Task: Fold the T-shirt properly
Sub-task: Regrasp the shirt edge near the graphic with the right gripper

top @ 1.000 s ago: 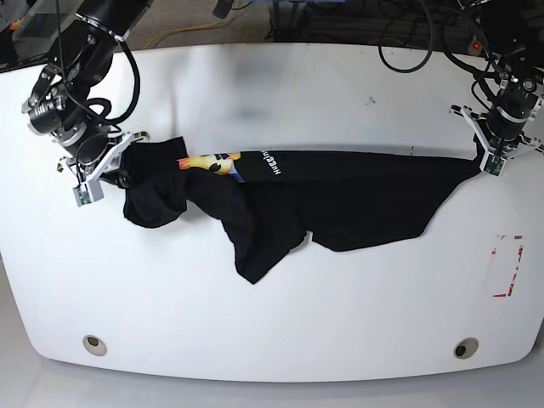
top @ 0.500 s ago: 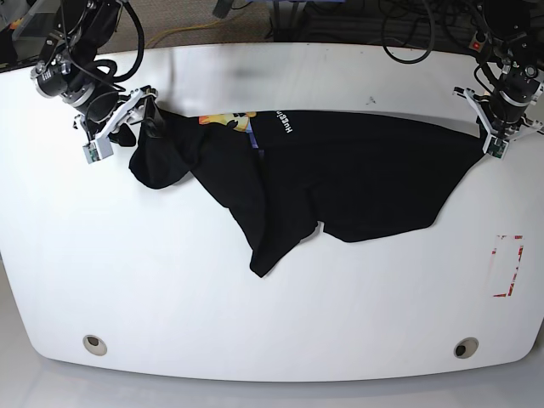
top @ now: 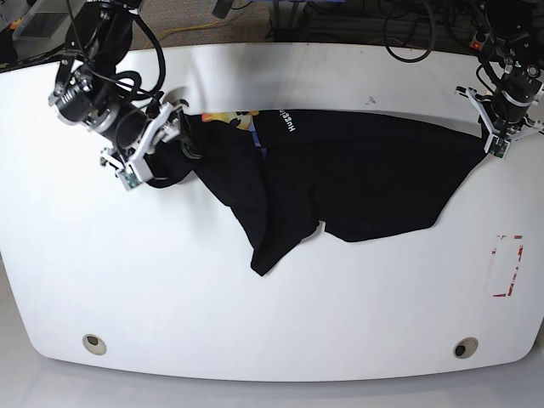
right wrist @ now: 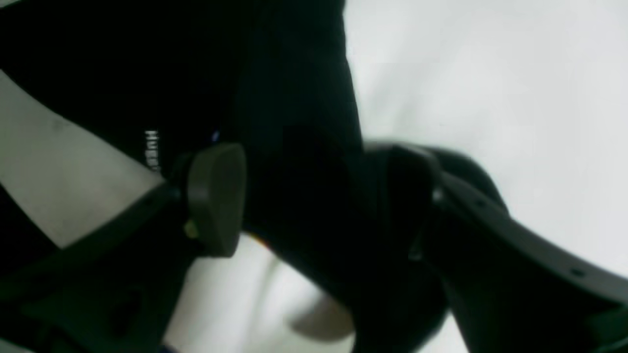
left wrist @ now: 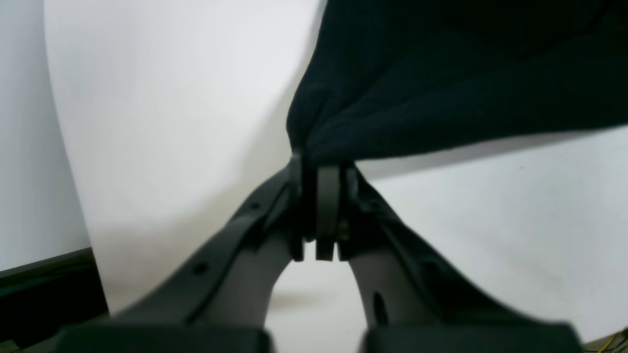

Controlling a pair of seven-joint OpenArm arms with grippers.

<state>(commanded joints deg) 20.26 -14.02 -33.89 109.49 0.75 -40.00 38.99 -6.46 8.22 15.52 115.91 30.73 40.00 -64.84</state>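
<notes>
A broad glossy white table (top: 280, 323) with rounded corners fills the base view. Two round metal-ringed holes (top: 95, 344) sit near its front corners, and a small red rectangular outline (top: 507, 265) marks its right side. Behind the far edge, black cables (top: 408, 34) and a yellow cable (top: 183, 34) trail across a grey floor (top: 166, 24).

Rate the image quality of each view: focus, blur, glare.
Base view: sharp, evenly lit, soft glare on the white table, edges bowed by the lens. Left wrist view: left gripper soft and near, T-shirt fairly clear. Right wrist view: dark, blurred; right gripper barely separates from the black cloth.
</notes>
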